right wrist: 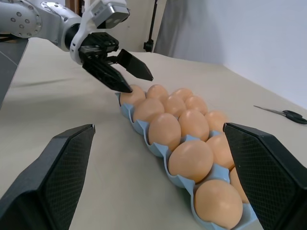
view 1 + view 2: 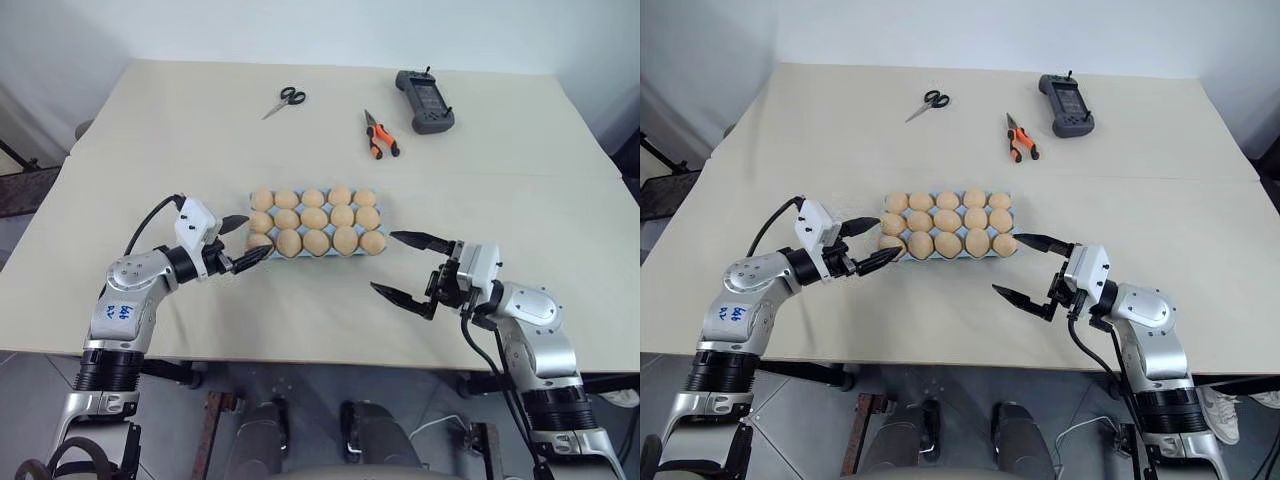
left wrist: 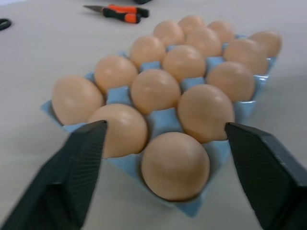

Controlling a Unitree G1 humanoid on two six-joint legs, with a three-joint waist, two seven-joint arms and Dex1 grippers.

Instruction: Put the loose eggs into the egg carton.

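Light blue moulded egg carton (image 2: pixel 262 254) mid-table, all fifteen cups hold tan oval eggs (image 2: pixel 315 219). Left gripper (image 2: pixel 243 243) spread empty at the corner egg; right gripper (image 2: pixel 406 266) wide, empty. Risk: careless retreat clips an egg, drags the tray.

The light blue moulded egg carton (image 2: pixel 262 251), every cup filled with tan eggs (image 2: pixel 316 219), blocks the table's middle. Broad bare tabletop lies on both sides and in front. Farther back, silver scissors (image 2: pixel 285 100), orange-handled pliers (image 2: pixel 379 135) and a dark handheld controller (image 2: pixel 424 101) stand well apart, with passable gaps between.
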